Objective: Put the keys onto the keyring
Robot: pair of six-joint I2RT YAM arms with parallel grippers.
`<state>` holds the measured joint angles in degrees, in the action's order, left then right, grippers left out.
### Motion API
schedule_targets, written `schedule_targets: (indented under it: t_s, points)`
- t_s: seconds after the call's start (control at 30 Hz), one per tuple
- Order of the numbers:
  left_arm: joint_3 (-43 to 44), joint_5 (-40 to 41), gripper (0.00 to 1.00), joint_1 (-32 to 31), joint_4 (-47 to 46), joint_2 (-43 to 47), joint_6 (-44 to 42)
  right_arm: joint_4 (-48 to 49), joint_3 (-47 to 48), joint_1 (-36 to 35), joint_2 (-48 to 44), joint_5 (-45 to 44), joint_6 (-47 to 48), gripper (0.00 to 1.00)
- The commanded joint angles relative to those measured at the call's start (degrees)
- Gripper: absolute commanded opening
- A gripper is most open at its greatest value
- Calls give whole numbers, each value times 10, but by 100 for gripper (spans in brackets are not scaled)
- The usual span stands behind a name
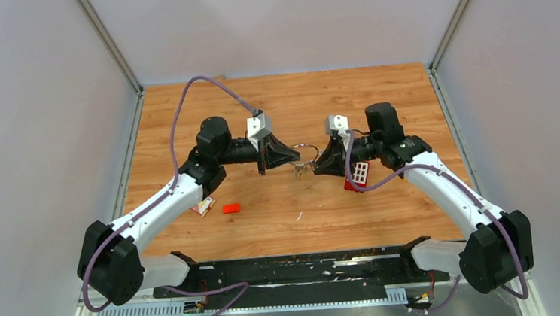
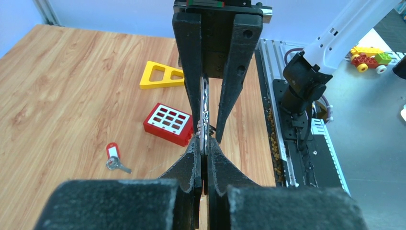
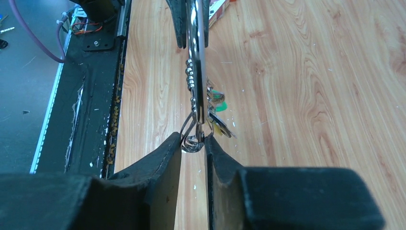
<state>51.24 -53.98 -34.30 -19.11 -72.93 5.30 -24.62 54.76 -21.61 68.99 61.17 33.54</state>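
On the wooden table [image 2: 57,86]: red block with white squares [image 2: 167,123], yellow plastic triangle [image 2: 160,76], loose silver key with red tag [image 2: 114,157]. Up above, thin silver wire keyring [image 3: 197,72], keys [image 3: 219,127] dangling — pinched tight in left gripper [image 2: 205,146]; right gripper [image 3: 193,143] a little apart around it, hold unclear.

1. Both arms reach in from the near corners, elbows bent outward, forearms angled toward the middle, wrists level, grippers facing each other nearly tip to tip.
2. Left gripper [image 2: 205,146]: jaws pinched tight on the keyring [image 2: 205,98].
3. Right gripper [image 3: 194,141]: jaws a narrow gap apart, straddling the same ring. Can't tell if they're actually clamping it.
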Motion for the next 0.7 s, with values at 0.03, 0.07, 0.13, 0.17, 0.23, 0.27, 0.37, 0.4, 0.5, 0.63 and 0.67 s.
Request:
schedule_targets:
  t_s: [0.03,0.07,0.13,0.17,0.23,0.27,0.37,0.4,0.5,0.63,0.67]
  points:
    - [-1,-10,0,3,-33,6,7,-7,24,1,6,25,21,18]
    - [-2,-10,0,3,-32,5,6,-6,24,1,5,20,21,17]
    - [-2,-9,0,4,-28,5,1,-4,22,1,0,10,22,16]
    - [-2,-9,0,3,-25,4,-2,-3,21,1,-3,2,21,14]
    - [-1,-8,0,3,-18,3,-10,-4,21,1,-9,-13,23,11]
    - [-1,-8,0,3,-13,2,-14,-5,22,2,-12,-18,26,10]
    - [1,-8,0,3,7,-1,-32,-17,26,1,-18,-38,37,8]
    - [2,-9,0,3,15,-2,-39,-26,29,2,-20,-45,46,8]
    - [6,-11,0,3,43,-4,-62,-54,40,2,-24,-63,74,8]
    - [5,-13,0,3,55,-9,-76,-65,42,1,-27,-68,88,7]
    - [4,-12,0,3,55,-10,-77,-67,42,1,-27,-66,88,6]
